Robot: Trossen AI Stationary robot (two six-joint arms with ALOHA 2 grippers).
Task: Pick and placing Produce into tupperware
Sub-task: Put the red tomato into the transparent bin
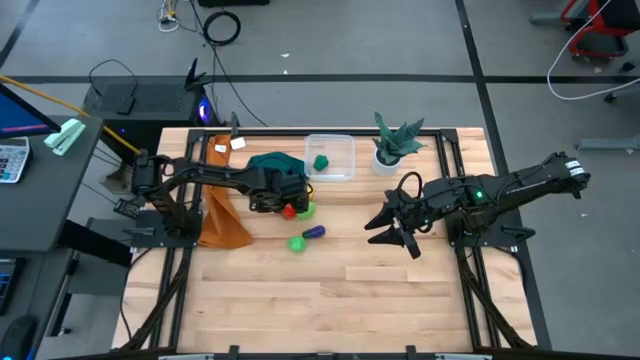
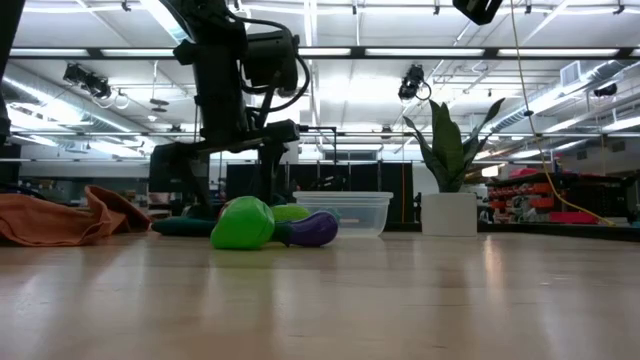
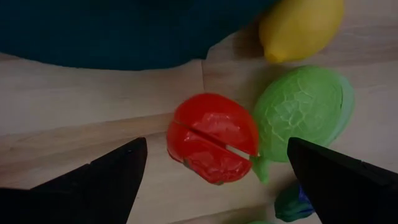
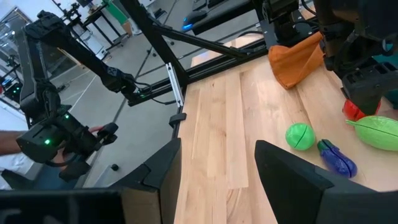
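In the left wrist view, the left gripper [image 3: 214,180] is seen with its two dark fingers spread wide at the lower left and lower right of the frame, nothing held, and the red piece [image 3: 213,138] lying on the wood between them near the middle. The step in hand is judged to be the grasp of this red piece. To do it well, the fingers should be lowered evenly to either side until they are level with the piece's widest part, and only then closed, since the leafy light green piece [image 3: 305,115] touches the red one on its right and could be pinched or nudged along with it. The red piece is rounded and glossy, with a slit across its top; the light green one is veined like a leaf, and a yellow lemon [image 3: 301,26] sits at the upper right, by the edge of a dark teal cloth [image 3: 124,31]. In the high view, a round green piece [image 1: 297,243] and a purple piece [image 1: 314,232] lie just below the left gripper at the centre of the frame. Farther up, the clear container [image 1: 345,160] stands at upper centre, with one dark green piece [image 1: 321,162] already inside. The right gripper [image 1: 400,233] is held idle right of centre, its fingers partly parted and empty.
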